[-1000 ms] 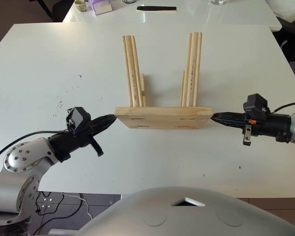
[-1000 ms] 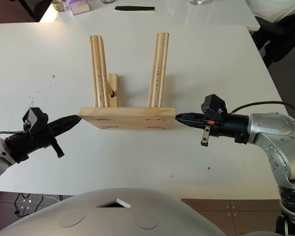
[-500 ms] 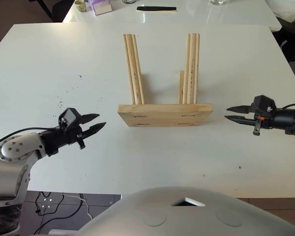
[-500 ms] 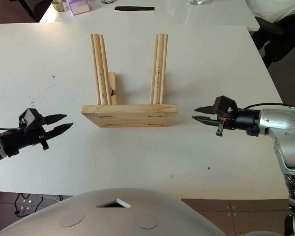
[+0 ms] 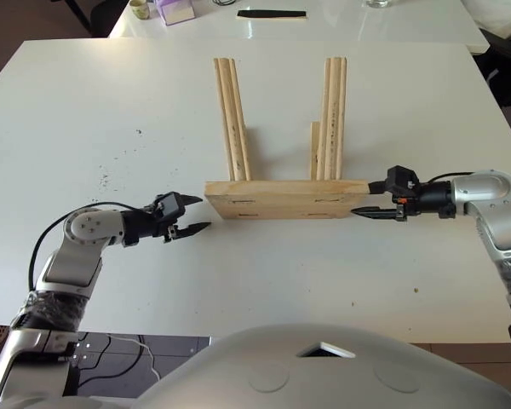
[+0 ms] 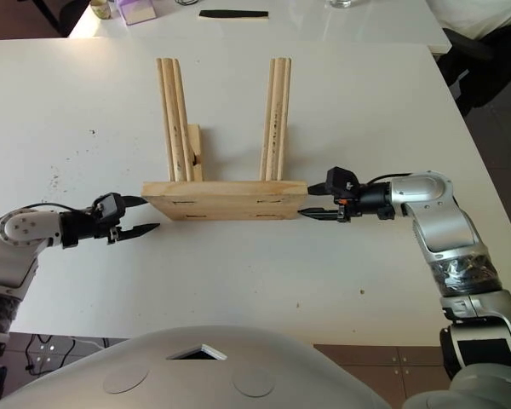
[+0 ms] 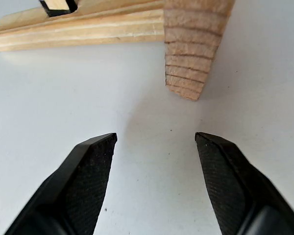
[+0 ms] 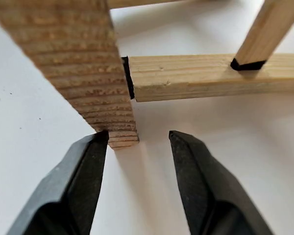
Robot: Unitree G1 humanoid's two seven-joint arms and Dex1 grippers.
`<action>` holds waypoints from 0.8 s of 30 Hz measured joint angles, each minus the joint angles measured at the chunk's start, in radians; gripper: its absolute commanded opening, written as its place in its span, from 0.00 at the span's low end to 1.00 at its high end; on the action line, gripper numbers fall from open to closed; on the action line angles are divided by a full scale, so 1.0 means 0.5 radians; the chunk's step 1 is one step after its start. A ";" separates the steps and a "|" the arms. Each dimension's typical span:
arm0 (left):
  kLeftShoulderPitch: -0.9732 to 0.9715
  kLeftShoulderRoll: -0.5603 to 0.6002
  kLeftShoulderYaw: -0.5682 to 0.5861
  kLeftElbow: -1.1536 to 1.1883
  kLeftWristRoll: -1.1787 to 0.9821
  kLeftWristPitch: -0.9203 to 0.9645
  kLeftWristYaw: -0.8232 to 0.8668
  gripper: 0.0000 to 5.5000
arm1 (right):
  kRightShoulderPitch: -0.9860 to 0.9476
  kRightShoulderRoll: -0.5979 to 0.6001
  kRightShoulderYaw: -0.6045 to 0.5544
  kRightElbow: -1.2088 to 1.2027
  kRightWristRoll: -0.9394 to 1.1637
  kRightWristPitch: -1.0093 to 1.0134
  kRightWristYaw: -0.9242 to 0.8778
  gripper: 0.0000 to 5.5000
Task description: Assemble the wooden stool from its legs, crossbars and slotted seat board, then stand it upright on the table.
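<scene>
Stool (image 5: 281,145) lies on its side mid-table (image 5: 85,111), assembled as far as I can see. The seat board (image 5: 281,200) stands on its long edge, nearest the robot. The legs (image 5: 232,119) point away along the surface, with a short crossbar (image 5: 315,149) between them.

Left gripper (image 5: 198,213) is low, just off the board's left end. Its jaws are wide apart and hold nothing, and bare table shows between them and the wood.

Right gripper (image 5: 364,199) is at the board's right end. Its jaws are also spread and empty, set either side of the lower corner. One jaw may be touching the end grain, though I can't be sure from here.

My reading is that the two arms bracket the board's short ends, ready to pinch both and tip the stool onto its legs. It is not yet upright.
</scene>
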 measured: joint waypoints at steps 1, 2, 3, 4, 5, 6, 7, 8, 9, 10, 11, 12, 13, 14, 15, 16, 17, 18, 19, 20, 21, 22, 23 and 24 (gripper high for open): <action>-0.023 0.000 -0.024 0.015 0.001 -0.028 -0.050 0.54 | -0.022 0.002 0.024 0.003 0.000 0.001 0.030 0.42; -0.037 0.000 -0.043 0.026 -0.001 -0.048 -0.077 0.54 | -0.029 0.006 0.034 0.004 0.000 0.001 0.052 0.42; -0.061 0.000 -0.063 0.045 -0.003 -0.069 -0.107 0.54 | -0.033 0.007 0.047 0.006 0.000 0.000 0.081 0.42; -0.078 0.000 -0.071 0.064 -0.002 -0.088 -0.126 0.54 | -0.036 0.007 0.055 0.010 -0.001 -0.002 0.098 0.42; -0.090 0.000 -0.079 0.076 0.000 -0.097 -0.139 0.54 | -0.038 0.007 0.062 0.015 -0.002 -0.006 0.109 0.42; -0.101 -0.001 -0.085 0.089 0.002 -0.114 -0.148 0.54 | -0.044 0.007 0.071 0.020 -0.003 -0.017 0.123 0.42; -0.107 -0.001 -0.088 0.101 0.003 -0.130 -0.158 0.54 | -0.048 0.007 0.076 0.031 -0.007 -0.034 0.137 0.42; -0.110 -0.001 -0.090 0.106 0.002 -0.135 -0.164 0.54 | -0.050 0.006 0.077 0.041 -0.010 -0.049 0.147 0.42; -0.118 -0.001 -0.092 0.114 0.002 -0.138 -0.172 0.54 | -0.055 0.000 0.081 0.056 -0.025 -0.069 0.163 0.42; -0.130 -0.003 -0.095 0.127 0.003 -0.142 -0.177 0.54 | -0.057 -0.008 0.089 0.066 -0.031 -0.096 0.182 0.42; -0.143 -0.004 -0.097 0.138 0.004 -0.146 -0.181 0.54 | -0.058 -0.009 0.092 0.068 -0.032 -0.103 0.190 0.42; -0.159 -0.006 -0.098 0.152 0.005 -0.149 -0.184 0.54 | -0.058 -0.009 0.096 0.068 -0.032 -0.105 0.197 0.42; -0.184 -0.012 -0.103 0.179 0.006 -0.150 -0.187 0.54 | -0.058 -0.007 0.102 0.065 -0.032 -0.105 0.203 0.42; -0.206 -0.017 -0.108 0.195 0.006 -0.151 -0.192 0.54 | -0.058 -0.003 0.106 0.061 -0.032 -0.105 0.204 0.42; -0.243 -0.027 -0.123 0.214 0.009 -0.158 -0.201 0.54 | -0.058 0.005 0.114 0.055 -0.032 -0.105 0.203 0.42; -0.267 -0.039 -0.135 0.226 0.010 -0.164 -0.212 0.54 | -0.058 0.014 0.120 0.053 -0.032 -0.104 0.202 0.42; -0.287 -0.051 -0.146 0.239 0.011 -0.172 -0.224 0.54 | -0.059 0.025 0.126 0.054 -0.033 -0.103 0.198 0.42; -0.312 -0.066 -0.154 0.258 0.012 -0.177 -0.232 0.54 | -0.062 0.036 0.131 0.054 -0.033 -0.103 0.192 0.42; -0.336 -0.079 -0.163 0.275 0.014 -0.180 -0.235 0.54 | -0.067 0.052 0.137 0.056 -0.037 -0.103 0.182 0.42; -0.354 -0.087 -0.168 0.291 0.014 -0.181 -0.240 0.54 | -0.075 0.068 0.143 0.058 -0.048 -0.104 0.176 0.42; -0.382 -0.089 -0.173 0.318 0.026 -0.181 -0.245 0.54 | -0.087 0.079 0.152 0.065 -0.066 -0.104 0.165 0.42; -0.400 -0.095 -0.177 0.333 0.027 -0.185 -0.245 0.54 | -0.094 0.090 0.167 0.070 -0.070 -0.104 0.159 0.42; -0.428 -0.119 -0.182 0.364 0.035 -0.196 -0.242 0.54 | -0.101 0.122 0.181 0.079 -0.071 -0.104 0.153 0.42; -0.441 -0.141 -0.183 0.379 0.038 -0.206 -0.233 0.54 | -0.107 0.142 0.187 0.084 -0.072 -0.104 0.150 0.42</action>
